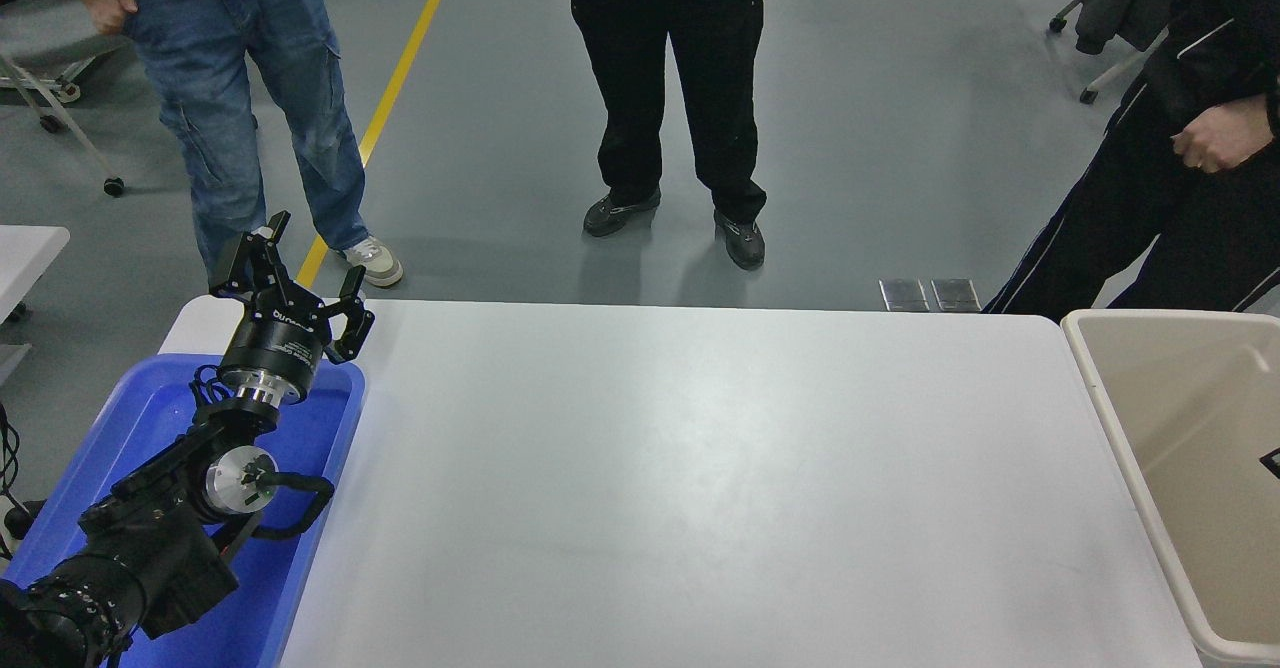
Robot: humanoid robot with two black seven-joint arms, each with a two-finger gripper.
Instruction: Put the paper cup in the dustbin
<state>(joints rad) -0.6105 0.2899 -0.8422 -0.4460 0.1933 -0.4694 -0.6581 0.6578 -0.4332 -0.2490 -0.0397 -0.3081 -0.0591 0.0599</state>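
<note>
The beige dustbin (pixel 1124 448) stands off the table's right end, with only part of it in the picture. The paper cup is out of view. Only a small black sliver of my right gripper (pixel 1272 462) shows at the picture's right edge, over the inside of the dustbin. My left gripper (pixel 300 268) is open and empty, parked above the far end of the blue tray at the lower left.
A blue plastic tray (pixel 150 418) lies under the left arm at the table's left end. The white table (pixel 700 468) spans the middle. Three people stand on the far side, one close to the dustbin's far corner (pixel 1150 218).
</note>
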